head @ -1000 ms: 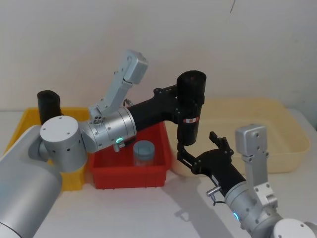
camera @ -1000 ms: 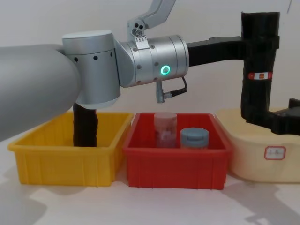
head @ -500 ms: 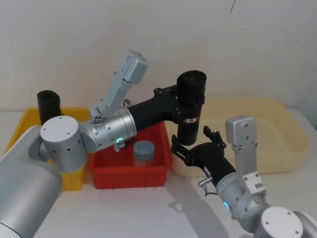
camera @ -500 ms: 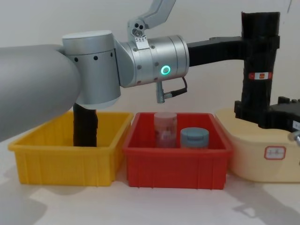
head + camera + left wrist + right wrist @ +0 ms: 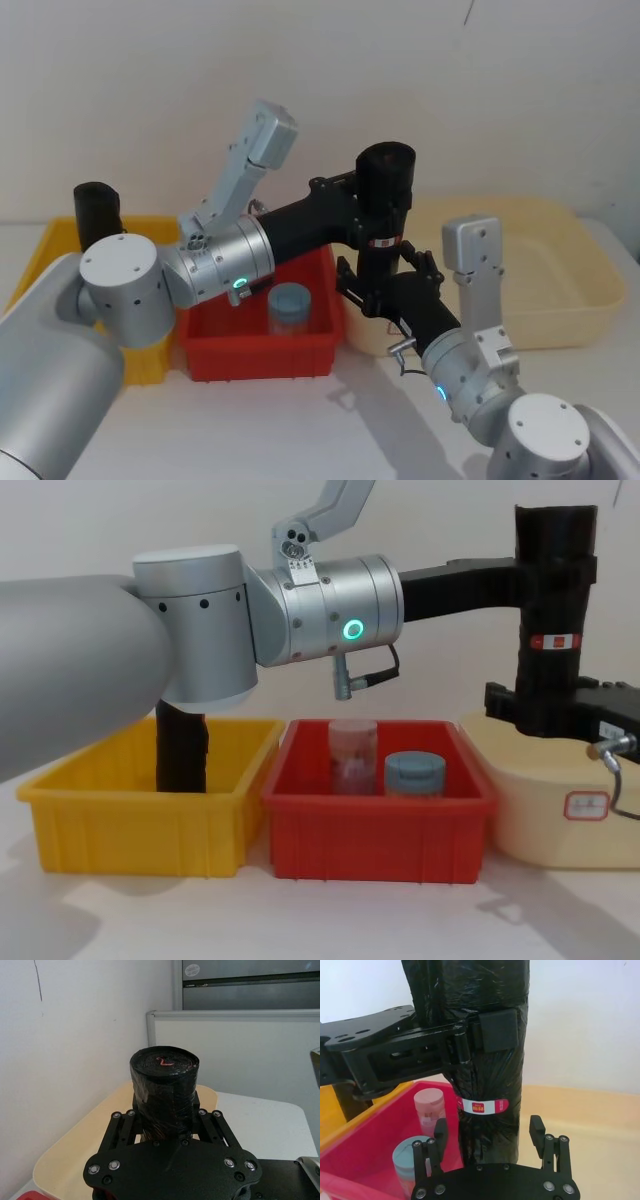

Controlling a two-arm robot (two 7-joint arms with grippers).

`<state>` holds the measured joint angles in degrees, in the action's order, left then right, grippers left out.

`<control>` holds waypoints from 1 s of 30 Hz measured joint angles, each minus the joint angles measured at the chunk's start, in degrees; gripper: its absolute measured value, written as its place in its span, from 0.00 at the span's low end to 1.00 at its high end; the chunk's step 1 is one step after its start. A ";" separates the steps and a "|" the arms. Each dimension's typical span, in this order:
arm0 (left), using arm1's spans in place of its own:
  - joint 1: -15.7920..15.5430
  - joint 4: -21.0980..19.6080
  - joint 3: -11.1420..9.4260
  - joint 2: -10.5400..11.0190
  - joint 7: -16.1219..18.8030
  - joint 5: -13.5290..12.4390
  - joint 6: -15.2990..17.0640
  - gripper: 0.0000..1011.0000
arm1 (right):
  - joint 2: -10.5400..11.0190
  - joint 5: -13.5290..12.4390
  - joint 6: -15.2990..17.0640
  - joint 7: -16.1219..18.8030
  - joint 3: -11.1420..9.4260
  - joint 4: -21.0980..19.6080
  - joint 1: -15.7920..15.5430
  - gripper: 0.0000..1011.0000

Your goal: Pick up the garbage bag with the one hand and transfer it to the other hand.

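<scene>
Left tool (image 5: 372,205) is clamped on the upright garbage bag (image 5: 386,235) above its label (image 5: 485,1106); right tool (image 5: 488,1131), fingers apart, flanks the bag's lower end

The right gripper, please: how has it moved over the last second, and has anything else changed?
The right gripper has moved towards the robot's left; its open fingers now flank the garbage bag at its lower end, below the label, without closing. The left gripper stays shut on the bag's upper part, upright in the same place. The red tray is unchanged.
</scene>
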<state>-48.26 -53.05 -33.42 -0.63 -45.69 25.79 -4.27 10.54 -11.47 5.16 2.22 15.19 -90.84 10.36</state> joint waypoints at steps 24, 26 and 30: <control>0.00 0.00 0.00 0.00 0.01 -0.01 -0.01 0.47 | -1.04 0.61 0.15 0.73 -0.14 2.06 2.04 0.50; 0.00 0.00 0.00 0.00 0.01 -0.01 -0.01 0.48 | -1.06 0.63 0.15 0.76 -0.13 2.12 2.10 0.50; -0.01 0.00 0.00 0.00 0.00 -0.01 -0.01 0.61 | -1.10 0.65 0.15 0.81 -0.13 2.19 2.16 0.50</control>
<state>-48.27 -53.05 -33.42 -0.63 -45.68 25.79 -4.28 9.44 -10.82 5.31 3.03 15.06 -88.65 12.52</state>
